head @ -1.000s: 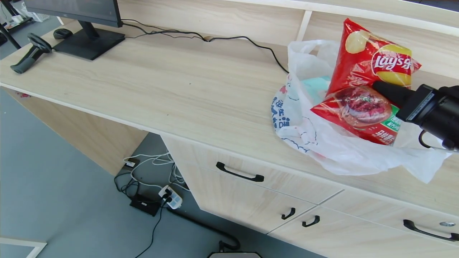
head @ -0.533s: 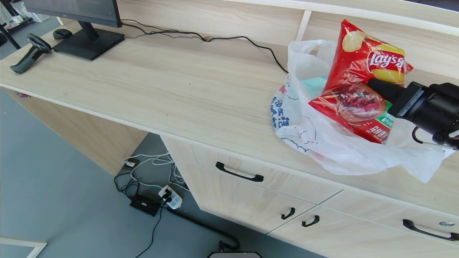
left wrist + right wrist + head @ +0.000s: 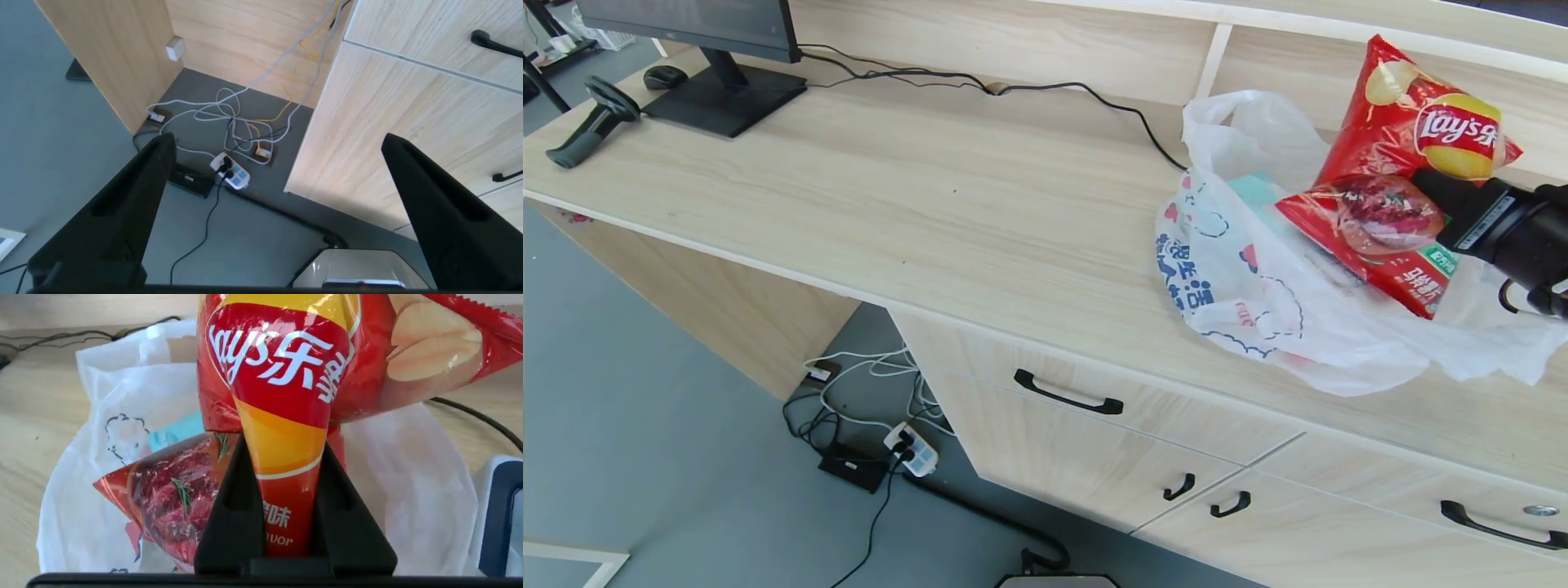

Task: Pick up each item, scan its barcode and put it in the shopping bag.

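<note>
Nearest the robot, the left gripper (image 3: 278, 143) hangs low in front of the drawers (image 3: 425, 106), below the counter (image 3: 931, 204). Its fingers are spread wide with nothing between them. It is well apart from anything to be packed.

Farther out on the robot's right, the shopping bag (image 3: 1258, 278) lies slumped on the counter near its front edge. Its mouth gapes upward and a pale teal item (image 3: 1258, 192) shows inside. Over it, the right gripper (image 3: 1429, 184) has its fingers closed on the bag of crisps (image 3: 1405, 139), pinching it about midway along one side.

The crisps' long axis is tilted. The top end is up and away, and the lower end points down toward the robot, lying against the white plastic. Whether that lower end is inside the mouth or only on top of the plastic cannot be told. The move ahead likely turns on this: the lower end has to pass the rim of the mouth before the fingers let go.

Far off on the left sit the handheld scanner (image 3: 592, 122) and the monitor stand (image 3: 727, 90).
</note>
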### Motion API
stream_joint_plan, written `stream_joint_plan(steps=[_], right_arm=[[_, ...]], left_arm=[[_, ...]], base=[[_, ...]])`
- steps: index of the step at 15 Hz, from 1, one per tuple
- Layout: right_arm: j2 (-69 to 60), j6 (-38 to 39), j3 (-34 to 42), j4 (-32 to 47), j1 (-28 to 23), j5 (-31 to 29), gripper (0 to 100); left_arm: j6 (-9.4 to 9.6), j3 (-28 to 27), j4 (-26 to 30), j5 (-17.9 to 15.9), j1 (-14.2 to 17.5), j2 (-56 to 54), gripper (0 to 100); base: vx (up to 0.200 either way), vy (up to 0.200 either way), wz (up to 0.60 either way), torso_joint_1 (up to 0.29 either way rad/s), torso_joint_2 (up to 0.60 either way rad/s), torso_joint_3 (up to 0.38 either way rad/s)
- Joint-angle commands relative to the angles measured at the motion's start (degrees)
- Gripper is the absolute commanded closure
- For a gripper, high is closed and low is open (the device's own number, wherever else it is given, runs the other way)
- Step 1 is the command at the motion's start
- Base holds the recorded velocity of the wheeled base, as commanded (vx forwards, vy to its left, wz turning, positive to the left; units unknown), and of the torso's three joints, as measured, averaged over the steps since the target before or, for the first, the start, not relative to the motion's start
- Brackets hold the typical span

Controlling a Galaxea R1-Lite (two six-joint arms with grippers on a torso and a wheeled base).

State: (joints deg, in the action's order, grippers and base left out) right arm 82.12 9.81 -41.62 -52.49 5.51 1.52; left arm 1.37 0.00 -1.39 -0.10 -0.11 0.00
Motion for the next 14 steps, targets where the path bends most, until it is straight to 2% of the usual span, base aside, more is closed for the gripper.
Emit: stream_joint_plan(steps=[1, 4, 14], right_arm=[[-0.4, -4.5, 2.2, -0.2, 1.1, 0.8, 100], [-0.5, -7.5, 4.4, -0.2, 6.4, 2.1, 100], [0.1, -8.8, 4.2, -0.1, 7.8, 1.7, 100]], left_arm=[[-0.05, 0.0, 0.0, 0.0, 0.0, 0.0, 0], [-0.05, 0.0, 0.0, 0.0, 0.0, 0.1, 0], [-0.05, 0.0, -0.1, 0.0, 0.0, 0.0, 0]], base=[[0.000, 0.000, 0.00, 0.000, 0.00, 0.000], [0.000, 0.000, 0.00, 0.000, 0.00, 0.000], [0.000, 0.000, 0.00, 0.000, 0.00, 0.000]])
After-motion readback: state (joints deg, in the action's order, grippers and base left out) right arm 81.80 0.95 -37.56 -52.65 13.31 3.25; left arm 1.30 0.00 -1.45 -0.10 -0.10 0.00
